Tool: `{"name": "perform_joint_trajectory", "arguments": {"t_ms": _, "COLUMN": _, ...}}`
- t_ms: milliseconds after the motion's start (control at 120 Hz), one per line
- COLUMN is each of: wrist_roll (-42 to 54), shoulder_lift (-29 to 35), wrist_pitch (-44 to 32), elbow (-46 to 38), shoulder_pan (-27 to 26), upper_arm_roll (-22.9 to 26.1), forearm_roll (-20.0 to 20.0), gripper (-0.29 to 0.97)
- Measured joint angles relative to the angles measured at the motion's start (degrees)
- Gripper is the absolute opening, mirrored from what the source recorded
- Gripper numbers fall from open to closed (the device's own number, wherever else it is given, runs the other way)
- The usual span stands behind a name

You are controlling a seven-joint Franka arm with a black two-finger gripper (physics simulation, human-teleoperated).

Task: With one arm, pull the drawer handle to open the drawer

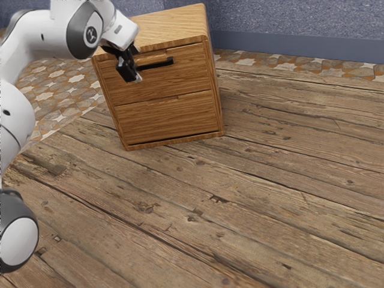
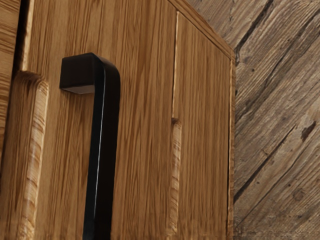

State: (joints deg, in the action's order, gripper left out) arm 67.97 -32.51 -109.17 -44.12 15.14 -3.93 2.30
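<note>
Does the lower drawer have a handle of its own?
No, the lower drawer front is plain wood; the black handle sits on the upper drawer.

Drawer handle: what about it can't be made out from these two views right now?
1. Exterior view: the end of the handle toward the exterior view's left is hidden behind the gripper.
2. Wrist view: the handle runs off the lower edge, so its other end is cut off.
3. Exterior view: the inside of the top drawer is hidden by its own front.

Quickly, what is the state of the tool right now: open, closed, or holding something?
Tool: cannot be told; it is at the top drawer's handle.
</note>
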Motion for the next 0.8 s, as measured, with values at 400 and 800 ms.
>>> {"name": "perform_joint_trajectory", "arguments": {"t_ms": 400, "wrist_roll": -0.2, "shoulder_lift": -0.7, "wrist_pitch": -2.8, "elbow": 0.7, "shoulder_pan": -0.9, "upper_arm_roll": 0.7, "forearm_roll": 2.2, "gripper": 0.68}}
{"name": "perform_joint_trajectory", "arguments": {"t_ms": 800, "wrist_roll": 1.8, "shoulder_lift": -1.8, "wrist_pitch": -6.4, "elbow": 0.3, "shoulder_pan": 0.9, "upper_arm_roll": 1.9, "forearm_roll": -1.9, "gripper": 0.68}}
